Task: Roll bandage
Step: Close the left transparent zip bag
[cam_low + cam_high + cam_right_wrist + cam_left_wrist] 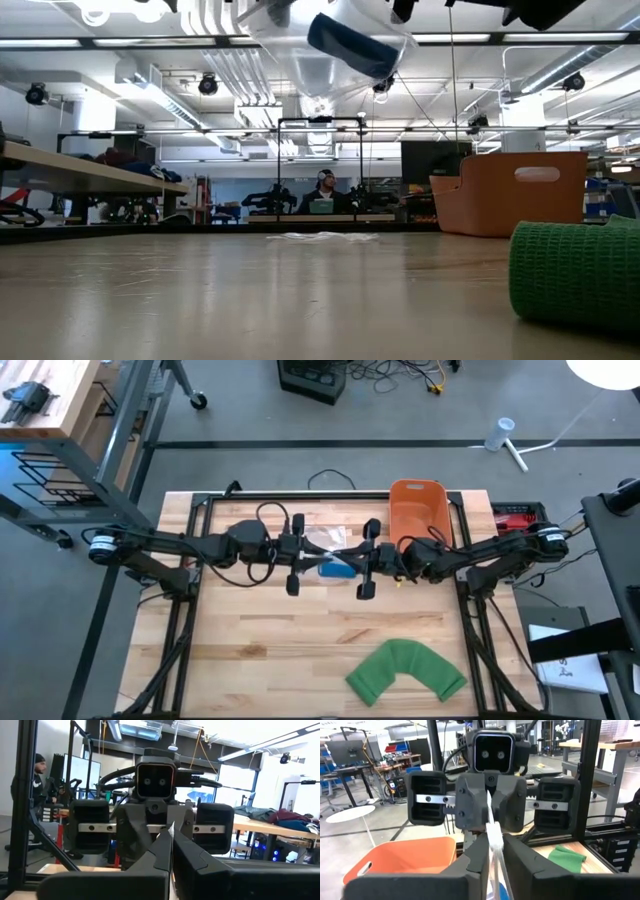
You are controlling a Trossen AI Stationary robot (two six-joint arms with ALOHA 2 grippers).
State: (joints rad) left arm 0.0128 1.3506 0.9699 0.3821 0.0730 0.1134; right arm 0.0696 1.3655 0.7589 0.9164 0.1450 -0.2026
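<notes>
Orange bin [417, 510] beside both hands, green bandage [408, 671] apart

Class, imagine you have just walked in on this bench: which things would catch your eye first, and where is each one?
First, the two arms meeting nose to nose above the table's middle, left pincer and right pincer both pinching a clear plastic bag that holds something blue and hangs off the wood. Next, the green bandage lying bent near the front edge, right of centre, and the orange bin at the back.
</notes>
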